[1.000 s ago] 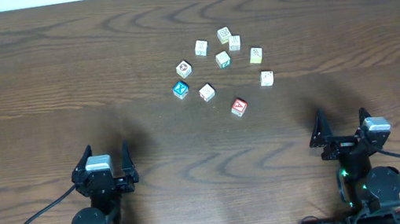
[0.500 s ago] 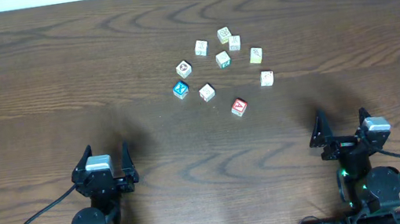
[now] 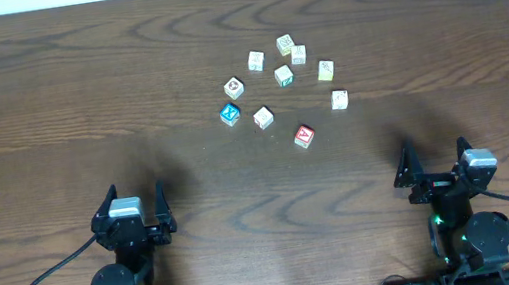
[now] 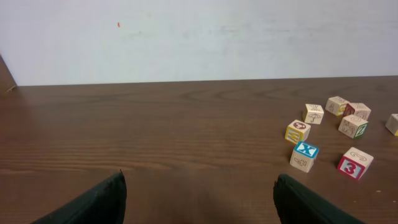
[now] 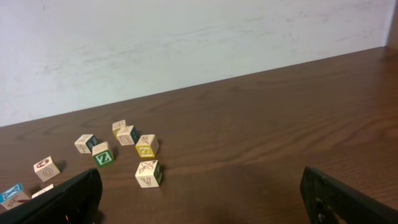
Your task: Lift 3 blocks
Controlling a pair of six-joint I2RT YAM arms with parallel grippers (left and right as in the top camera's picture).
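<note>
Left gripper and right gripper sit spread and empty, parked well short of the red-faced cube, ready to reach

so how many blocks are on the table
10: red-faced block frontmost, blue-faced block leftmost, eight pale blocks scattered behind and beside them; none looks hidden.

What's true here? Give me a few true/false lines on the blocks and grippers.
1. The left gripper and right gripper are both open and empty. True.
2. The red block sits on top of the blue block. False: each lies on its own on the table, apart from the other.
3. The red block is the one lying nearest the arms. True.
4. The blocks are lined up in one straight row. False: they form a loose scattered cluster.
</note>
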